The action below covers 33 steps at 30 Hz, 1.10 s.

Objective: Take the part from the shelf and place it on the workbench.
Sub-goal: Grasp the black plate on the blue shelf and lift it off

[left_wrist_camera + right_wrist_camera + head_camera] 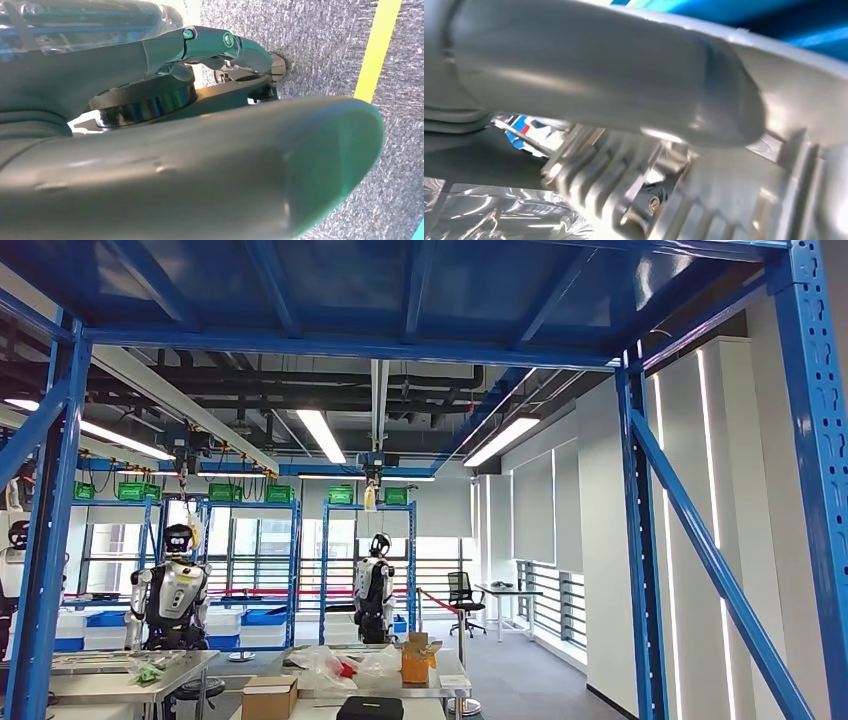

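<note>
The part (pixel 734 200) is a silver cast-metal piece with ribs, seen very close in the right wrist view. My right hand (pixel 599 75) lays its thick grey thumb across the part's upper side; its fingers are hidden. Clear plastic film (pixel 499 215) lies beside the part. In the left wrist view my left hand (pixel 200 150) hangs over grey carpet (pixel 320 40), its darker fingers (pixel 220 45) stretched above a black shiny ring (pixel 145 105). Whether it holds anything is unclear. The head view looks out through the blue shelf frame (pixel 645 540).
Tables (pixel 110 680) stand ahead in the room, carrying a cardboard box (pixel 268 697), an orange box (pixel 417 660) and plastic bags. Two other humanoid robots (pixel 175 590) (pixel 375 585) stand behind them. A yellow line (pixel 375 50) runs along the carpet.
</note>
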Each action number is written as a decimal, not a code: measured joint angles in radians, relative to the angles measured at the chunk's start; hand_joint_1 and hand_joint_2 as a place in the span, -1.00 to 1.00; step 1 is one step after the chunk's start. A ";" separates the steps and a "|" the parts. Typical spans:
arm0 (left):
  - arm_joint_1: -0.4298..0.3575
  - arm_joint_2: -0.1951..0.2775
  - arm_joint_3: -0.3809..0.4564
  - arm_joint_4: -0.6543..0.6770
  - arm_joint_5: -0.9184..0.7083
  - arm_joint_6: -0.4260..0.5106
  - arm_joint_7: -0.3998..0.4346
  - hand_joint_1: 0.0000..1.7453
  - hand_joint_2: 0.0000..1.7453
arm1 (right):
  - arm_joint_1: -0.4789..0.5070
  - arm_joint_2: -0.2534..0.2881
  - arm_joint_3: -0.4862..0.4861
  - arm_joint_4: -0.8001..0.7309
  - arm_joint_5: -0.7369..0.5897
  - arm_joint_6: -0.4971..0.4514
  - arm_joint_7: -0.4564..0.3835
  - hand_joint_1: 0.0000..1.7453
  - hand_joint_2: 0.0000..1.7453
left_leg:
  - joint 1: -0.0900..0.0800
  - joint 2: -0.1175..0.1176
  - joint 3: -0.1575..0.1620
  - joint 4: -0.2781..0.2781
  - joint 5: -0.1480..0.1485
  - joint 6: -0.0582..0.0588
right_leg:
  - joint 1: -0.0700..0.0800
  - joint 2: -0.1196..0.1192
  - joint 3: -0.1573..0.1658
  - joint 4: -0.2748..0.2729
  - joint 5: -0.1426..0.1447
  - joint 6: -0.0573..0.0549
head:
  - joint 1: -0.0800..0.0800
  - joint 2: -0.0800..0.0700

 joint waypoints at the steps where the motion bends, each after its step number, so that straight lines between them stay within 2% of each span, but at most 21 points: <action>1: 0.000 0.000 0.000 -0.002 0.000 0.000 0.000 -1.00 -1.00 | 0.001 0.001 -0.006 0.000 0.001 -0.002 0.000 1.00 -1.00 | 0.000 0.000 0.000 0.000 0.000 0.000 | 0.000 0.000 0.000 0.000 0.000 0.000 | 0.000 0.000; 12: 0.005 0.000 0.000 -0.007 0.005 -0.006 -0.004 -1.00 -1.00 | 0.012 0.001 -0.049 -0.010 -0.010 -0.029 0.000 1.00 -1.00 | 0.000 0.000 0.001 0.000 0.000 0.001 | 0.000 0.000 0.002 -0.002 0.001 0.001 | 0.000 0.000; 25: 0.007 0.000 0.000 -0.009 0.007 -0.019 -0.014 -1.00 -1.00 | 0.020 0.001 -0.055 -0.015 -0.056 -0.087 0.000 1.00 -1.00 | 0.000 0.000 0.001 0.000 0.000 0.002 | 0.000 0.000 0.002 -0.002 0.001 0.001 | 0.000 0.000; 29: 0.008 -0.002 0.000 -0.009 0.008 -0.026 -0.017 -1.00 -1.00 | 0.016 0.001 -0.052 -0.017 -0.067 -0.102 0.000 1.00 1.00 | 0.000 0.000 0.001 0.000 0.000 0.002 | 0.000 0.001 0.002 -0.002 0.001 0.001 | 0.000 0.000; 33: 0.008 -0.005 0.000 -0.009 0.016 -0.033 -0.022 -1.00 -1.00 | 0.013 0.001 -0.050 -0.020 -0.079 -0.116 0.000 1.00 1.00 | 0.000 0.000 0.001 0.000 0.000 0.002 | 0.000 0.001 0.002 -0.002 0.001 0.001 | 0.000 0.000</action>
